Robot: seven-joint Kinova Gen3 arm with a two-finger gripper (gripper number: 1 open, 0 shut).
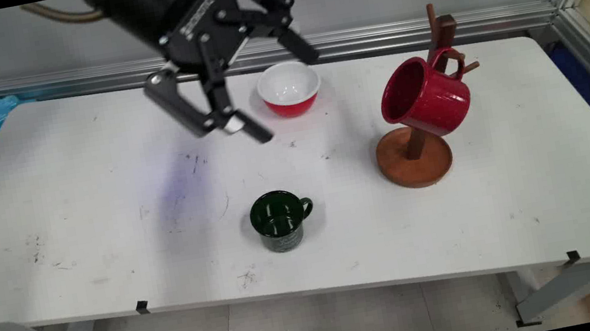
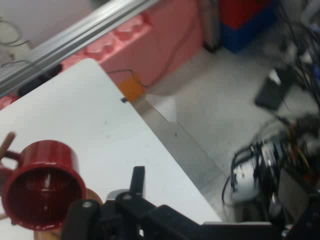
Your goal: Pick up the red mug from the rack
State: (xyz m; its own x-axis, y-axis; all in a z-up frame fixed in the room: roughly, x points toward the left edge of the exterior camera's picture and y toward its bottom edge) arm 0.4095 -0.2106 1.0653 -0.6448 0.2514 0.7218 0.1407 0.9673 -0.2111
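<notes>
In the main view the gripper (image 1: 286, 95) hangs high above the far middle of the white table (image 1: 94, 181), tilted, its jaws spread wide and holding nothing. Behind and below it, close to the far edge, stands a red bowl (image 1: 289, 89) with a white inside. To the right a red mug (image 1: 424, 97) hangs tilted by its handle on a wooden mug tree (image 1: 415, 160). A dark green mug (image 1: 280, 220) stands upright nearer the front. In the hand view the red mug's mouth shows at lower left, apparently on the same stand, with the table corner and floor beyond.
</notes>
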